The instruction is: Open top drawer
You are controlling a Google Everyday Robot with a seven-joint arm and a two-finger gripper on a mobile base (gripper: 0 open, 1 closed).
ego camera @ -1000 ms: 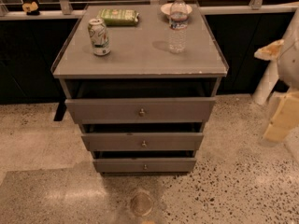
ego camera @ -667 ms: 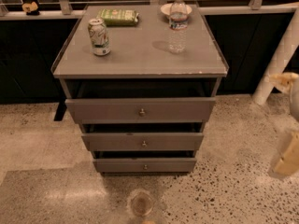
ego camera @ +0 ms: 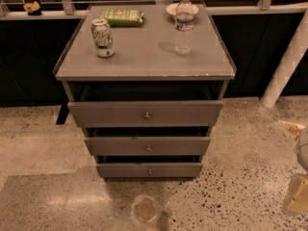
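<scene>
The grey cabinet (ego camera: 144,64) stands in the middle of the camera view with three drawers. The top drawer (ego camera: 110,113) is the widest front, with a small round metal knob (ego camera: 147,115) at its centre. It stands pulled out a little, with a dark gap under the cabinet top. The middle drawer (ego camera: 120,146) and bottom drawer (ego camera: 125,170) also stick out slightly. My gripper (ego camera: 297,194) shows only partly at the lower right edge, low over the floor and well right of the cabinet, touching nothing.
On the cabinet top stand a drink can (ego camera: 103,37), a water bottle (ego camera: 184,25), a green packet (ego camera: 122,17) and a small bowl (ego camera: 171,8). A white pole (ego camera: 286,61) leans at the right. A round mark (ego camera: 145,210) is in the speckled floor.
My arm has dropped lower and moved right, toward the frame's edge. The drawers and the things on top have not moved.
</scene>
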